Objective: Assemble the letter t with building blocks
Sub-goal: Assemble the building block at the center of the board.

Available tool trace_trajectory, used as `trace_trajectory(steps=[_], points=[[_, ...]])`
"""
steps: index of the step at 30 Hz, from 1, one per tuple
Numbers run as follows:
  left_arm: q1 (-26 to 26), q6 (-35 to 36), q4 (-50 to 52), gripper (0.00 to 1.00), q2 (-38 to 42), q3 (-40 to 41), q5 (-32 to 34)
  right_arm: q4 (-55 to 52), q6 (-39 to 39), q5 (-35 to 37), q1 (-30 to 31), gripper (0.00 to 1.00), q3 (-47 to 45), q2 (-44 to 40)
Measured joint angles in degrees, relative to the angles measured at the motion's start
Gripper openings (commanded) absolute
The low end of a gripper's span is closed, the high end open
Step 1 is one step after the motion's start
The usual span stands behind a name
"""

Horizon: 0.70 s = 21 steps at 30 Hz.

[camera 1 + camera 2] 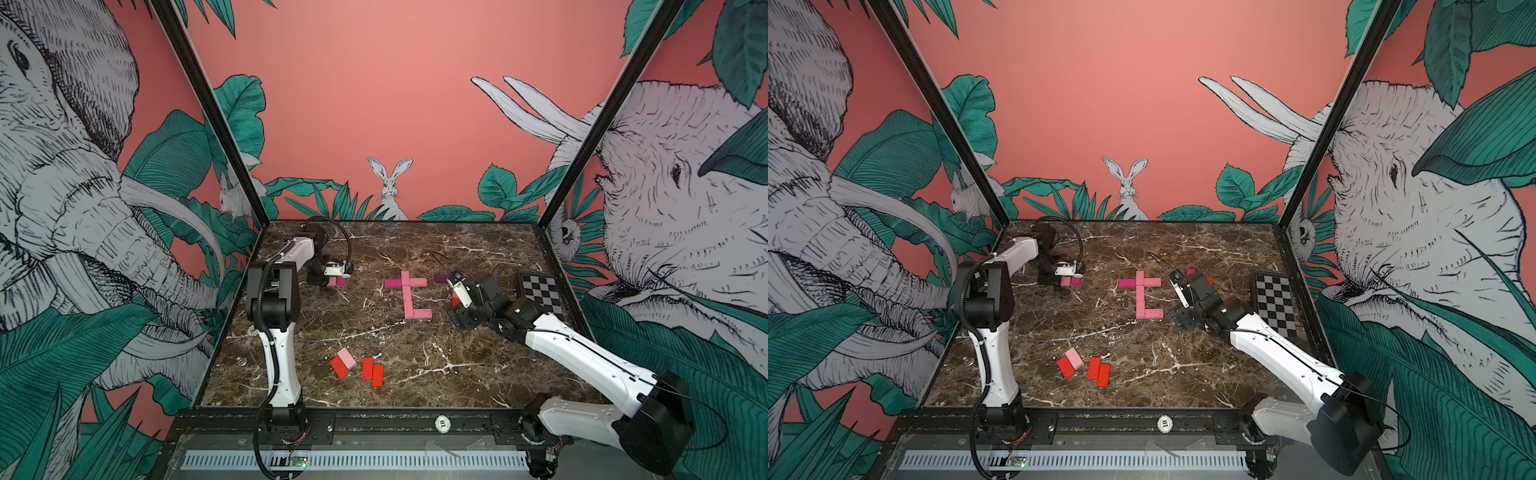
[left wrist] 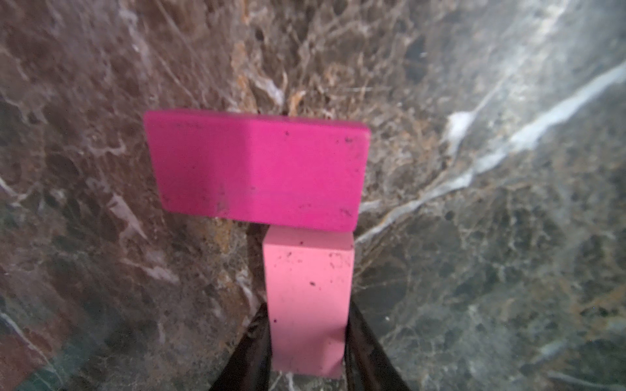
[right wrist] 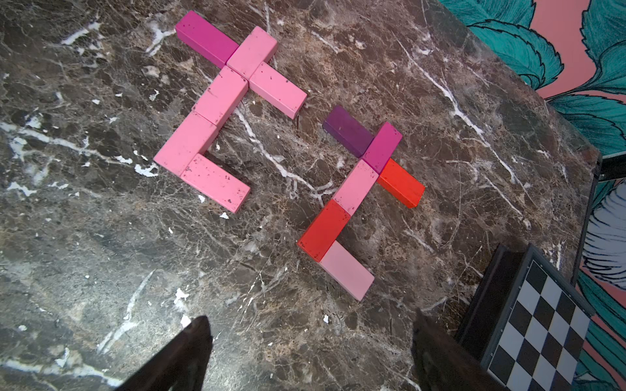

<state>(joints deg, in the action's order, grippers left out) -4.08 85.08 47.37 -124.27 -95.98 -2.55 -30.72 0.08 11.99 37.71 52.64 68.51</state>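
A pale pink block [image 2: 306,304] is being clamped between the jaws of the left pincer [image 2: 306,338], its long axis running straight out from the fingers. A magenta block [image 2: 257,169] is lying crosswise just ahead, against its far end. The right pincer [image 3: 311,345] is being held wide apart above the marble table [image 3: 101,254]. Ahead of it lie a pink letter [image 3: 216,111] and a mixed-colour letter [image 3: 355,189], with a checkerboard plate [image 3: 542,321] beside one finger. In both top views the mixed-colour letter is being largely hidden by the right arm [image 1: 561,345]. Loose red blocks [image 1: 367,368] are being shown only there.
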Motion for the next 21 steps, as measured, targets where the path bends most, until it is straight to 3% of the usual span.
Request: trace_trajectory(steps=[21], points=[[-0.5, 0.1, 0.0, 0.37, 0.0, 0.0, 0.0, 0.0, 0.0, -0.2, 0.0, 0.90, 0.0, 0.0]])
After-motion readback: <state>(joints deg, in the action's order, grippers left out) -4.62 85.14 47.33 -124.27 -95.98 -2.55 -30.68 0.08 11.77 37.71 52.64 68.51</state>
